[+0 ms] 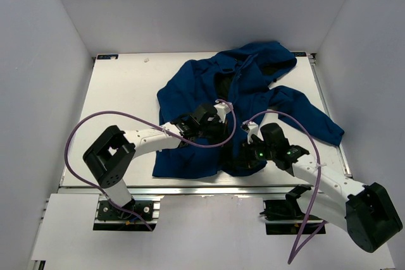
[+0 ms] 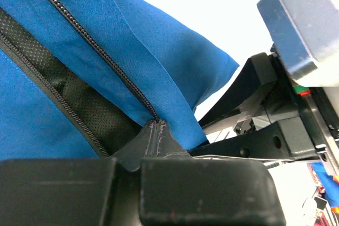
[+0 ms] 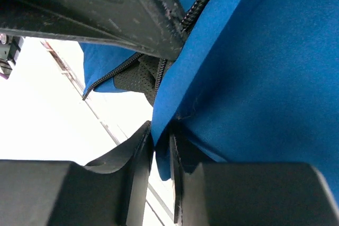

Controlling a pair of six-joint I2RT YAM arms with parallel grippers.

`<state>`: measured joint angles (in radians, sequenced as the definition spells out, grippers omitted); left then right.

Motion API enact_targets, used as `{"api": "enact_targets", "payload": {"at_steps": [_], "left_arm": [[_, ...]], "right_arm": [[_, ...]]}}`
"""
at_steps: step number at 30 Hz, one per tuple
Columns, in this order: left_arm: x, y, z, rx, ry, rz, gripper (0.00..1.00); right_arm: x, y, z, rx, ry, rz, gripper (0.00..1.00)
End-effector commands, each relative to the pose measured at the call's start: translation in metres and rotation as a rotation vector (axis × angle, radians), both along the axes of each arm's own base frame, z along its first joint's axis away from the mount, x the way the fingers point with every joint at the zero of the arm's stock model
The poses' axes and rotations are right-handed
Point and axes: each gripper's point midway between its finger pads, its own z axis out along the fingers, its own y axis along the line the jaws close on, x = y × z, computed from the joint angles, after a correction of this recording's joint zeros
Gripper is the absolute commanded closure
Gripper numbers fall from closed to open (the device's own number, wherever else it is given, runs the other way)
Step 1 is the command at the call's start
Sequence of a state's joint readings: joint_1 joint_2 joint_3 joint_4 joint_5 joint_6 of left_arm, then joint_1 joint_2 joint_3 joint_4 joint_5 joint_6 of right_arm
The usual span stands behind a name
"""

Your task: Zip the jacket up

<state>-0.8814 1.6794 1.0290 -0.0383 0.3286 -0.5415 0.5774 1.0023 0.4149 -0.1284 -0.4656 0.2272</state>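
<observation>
The dark blue hooded jacket [image 1: 253,80] lies spread on the white table [image 1: 126,93], hood at the far right. My left gripper [image 1: 218,134] sits on its lower front. In the left wrist view it [image 2: 156,130] is shut on one of the two rows of dark zipper teeth [image 2: 95,51], with the slider hidden between the fingers. Black mesh lining [image 2: 69,88] shows in the open front above. My right gripper [image 1: 245,156] is close beside it near the bottom hem. In the right wrist view it [image 3: 161,149] is shut on a fold of the blue fabric [image 3: 265,78].
The right gripper's body [image 2: 275,130] fills the right side of the left wrist view. The left gripper's fingers [image 3: 132,19] cross the top of the right wrist view. Purple cables [image 1: 95,124] loop over both arms. White walls enclose the table, and its near edge [image 1: 190,189] is a metal rail.
</observation>
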Motion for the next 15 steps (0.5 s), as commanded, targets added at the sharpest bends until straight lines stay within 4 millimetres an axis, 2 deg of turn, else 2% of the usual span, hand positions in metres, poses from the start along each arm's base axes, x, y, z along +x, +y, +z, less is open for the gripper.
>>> {"api": "enact_targets", "payload": {"at_steps": [1, 3, 4, 5, 9, 12, 13, 15], "left_arm": [[0.0122, -0.0061, 0.0406, -0.064, -0.092, 0.014, 1.00], [0.0124, -0.0075, 0.0410, -0.067, -0.093, 0.010, 1.00], [0.0127, -0.0081, 0.0417, -0.069, -0.093, 0.008, 1.00], [0.0116, -0.0092, 0.0409, -0.071, -0.088, 0.001, 1.00], [0.0125, -0.0101, 0.0426, -0.076, -0.095, -0.001, 1.00], [0.0126, -0.0128, 0.0458, -0.085, -0.098, -0.011, 1.00], [0.0120, -0.0143, 0.0478, -0.091, -0.100, -0.016, 1.00], [0.0133, -0.0148, 0.0474, -0.091, -0.100, -0.015, 1.00]], "right_arm": [[-0.0069, 0.0031, 0.0108, 0.024, 0.011, 0.031, 0.75], [-0.0072, 0.0034, 0.0117, 0.027, 0.008, 0.034, 0.75], [-0.0073, 0.0031, 0.0114, 0.027, 0.009, 0.032, 0.82], [-0.0064, 0.0032, 0.0107, 0.026, 0.006, 0.030, 0.82], [-0.0101, 0.0055, 0.0099, 0.036, 0.022, 0.054, 0.76], [-0.0092, 0.0048, 0.0075, 0.029, 0.023, 0.049, 0.88], [-0.0086, 0.0044, 0.0071, 0.026, 0.021, 0.045, 0.97], [-0.0087, 0.0056, 0.0092, 0.034, 0.016, 0.052, 1.00]]}}
